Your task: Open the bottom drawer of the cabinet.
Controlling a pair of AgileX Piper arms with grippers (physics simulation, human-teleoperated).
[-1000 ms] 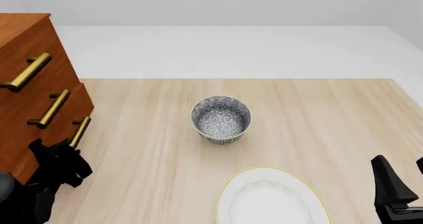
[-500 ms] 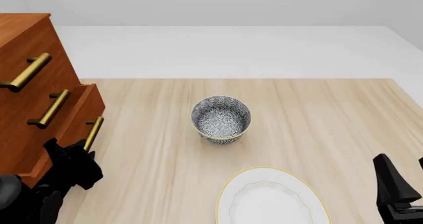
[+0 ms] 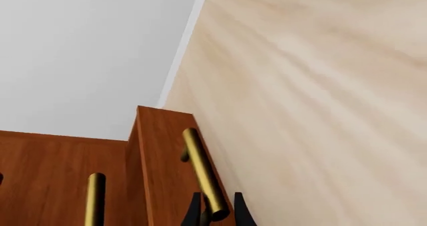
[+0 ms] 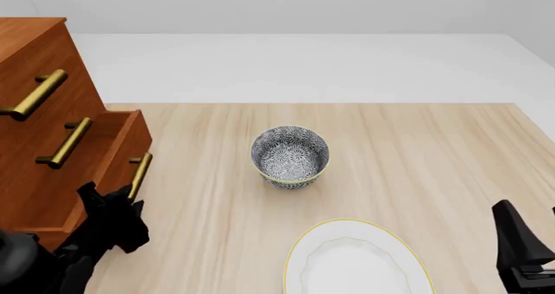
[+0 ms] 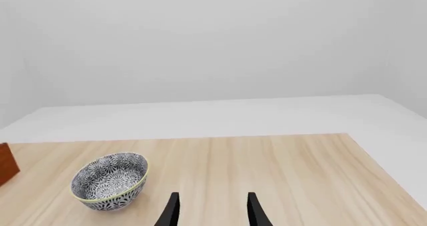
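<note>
At the front view's lower left, the left gripper (image 4: 121, 206) pinched the brass handle (image 4: 140, 175) of the partly protruding bottom drawer (image 4: 104, 167), so an off-axis pull risked slipping off its end.

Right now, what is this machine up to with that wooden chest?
The left gripper has its jaws closed on the brass handle of the bottom drawer, which sticks out partway from the cabinet. The right gripper hangs open and idle, near a patterned bowl and a white plate.
</note>
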